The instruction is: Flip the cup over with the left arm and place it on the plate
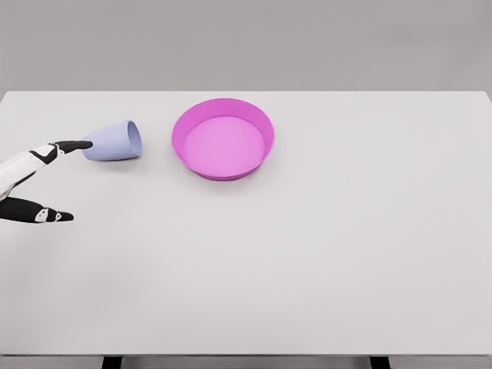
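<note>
The cup [114, 142] lies on its side in the upper left of the frame, mouth facing right toward the plate [223, 138], which sits just beside it on the desk [307, 254]. The left hand [38, 181] enters at the left edge with fingers spread wide, holding nothing; one fingertip [81, 144] touches or nearly touches the cup's closed base. Risk: a push from that fingertip is likely to roll or slide the cup rightward before a grasp closes. Risk: a one-sided grip on the tapered wall may slip during the flip.
</note>
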`<state>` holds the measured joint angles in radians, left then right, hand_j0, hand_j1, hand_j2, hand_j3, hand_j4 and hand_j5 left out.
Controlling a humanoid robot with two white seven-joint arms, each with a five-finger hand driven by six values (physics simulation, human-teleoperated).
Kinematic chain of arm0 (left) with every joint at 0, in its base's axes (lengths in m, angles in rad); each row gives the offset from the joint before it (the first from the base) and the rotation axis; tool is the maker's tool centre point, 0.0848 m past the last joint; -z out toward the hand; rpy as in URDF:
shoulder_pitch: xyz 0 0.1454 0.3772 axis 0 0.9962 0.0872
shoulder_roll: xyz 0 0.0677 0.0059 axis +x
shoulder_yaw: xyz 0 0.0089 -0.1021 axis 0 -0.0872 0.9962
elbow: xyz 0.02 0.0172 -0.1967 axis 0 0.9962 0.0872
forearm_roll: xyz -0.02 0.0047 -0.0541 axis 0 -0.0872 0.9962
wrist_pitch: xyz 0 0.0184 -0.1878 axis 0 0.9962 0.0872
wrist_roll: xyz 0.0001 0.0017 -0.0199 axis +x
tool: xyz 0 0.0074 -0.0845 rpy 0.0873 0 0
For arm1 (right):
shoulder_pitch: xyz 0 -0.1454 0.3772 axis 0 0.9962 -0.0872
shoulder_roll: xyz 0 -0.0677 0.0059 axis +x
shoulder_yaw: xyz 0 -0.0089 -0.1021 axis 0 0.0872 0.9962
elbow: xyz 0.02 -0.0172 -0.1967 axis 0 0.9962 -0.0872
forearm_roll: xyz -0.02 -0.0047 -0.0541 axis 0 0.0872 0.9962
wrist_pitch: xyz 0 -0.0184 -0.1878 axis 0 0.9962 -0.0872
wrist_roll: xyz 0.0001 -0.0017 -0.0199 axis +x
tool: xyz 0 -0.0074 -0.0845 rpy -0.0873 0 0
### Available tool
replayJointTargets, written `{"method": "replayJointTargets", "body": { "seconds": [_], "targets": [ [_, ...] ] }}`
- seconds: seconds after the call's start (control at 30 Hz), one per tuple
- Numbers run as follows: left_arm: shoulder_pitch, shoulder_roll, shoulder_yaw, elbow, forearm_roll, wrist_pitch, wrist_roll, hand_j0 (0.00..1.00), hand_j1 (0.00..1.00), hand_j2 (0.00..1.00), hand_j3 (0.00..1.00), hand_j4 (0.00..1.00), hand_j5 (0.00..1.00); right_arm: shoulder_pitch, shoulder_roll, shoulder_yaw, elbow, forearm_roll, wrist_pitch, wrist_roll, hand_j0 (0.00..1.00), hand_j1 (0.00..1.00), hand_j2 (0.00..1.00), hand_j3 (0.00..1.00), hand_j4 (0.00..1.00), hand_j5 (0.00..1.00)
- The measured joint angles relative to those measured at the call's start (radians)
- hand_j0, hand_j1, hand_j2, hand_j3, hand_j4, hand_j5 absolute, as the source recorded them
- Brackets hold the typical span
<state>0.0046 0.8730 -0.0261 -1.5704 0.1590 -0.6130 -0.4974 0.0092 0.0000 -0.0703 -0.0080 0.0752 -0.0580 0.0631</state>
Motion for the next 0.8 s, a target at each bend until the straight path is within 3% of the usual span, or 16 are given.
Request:
{"method": "replayJointTargets", "body": {
  "seconds": [0.23,0.63,0.8],
  "targets": [
    [0.003,-0.007,0.005,0.002,0.0,0.0,0.0,1.0,1.0,1.0,1.0,1.0,1.0,0.005,0.0,-0.001,0.0,0.0,0.0,0.005,1.0,1.0,1.0,1.0,1.0,1.0],
    [0.025,-0.164,0.039,0.031,-0.047,0.0,-0.006,1.0,1.0,1.0,1.0,1.0,1.0,0.005,0.0,0.0,0.0,0.0,0.001,0.004,1.0,1.0,1.0,1.0,1.0,1.0],
    [-0.008,-0.113,0.069,0.034,-0.065,0.0,-0.015,1.0,1.0,1.0,1.0,1.0,1.0,0.005,0.0,0.0,0.0,0.0,0.0,0.004,1.0,1.0,1.0,1.0,1.0,1.0]
  ]
}}
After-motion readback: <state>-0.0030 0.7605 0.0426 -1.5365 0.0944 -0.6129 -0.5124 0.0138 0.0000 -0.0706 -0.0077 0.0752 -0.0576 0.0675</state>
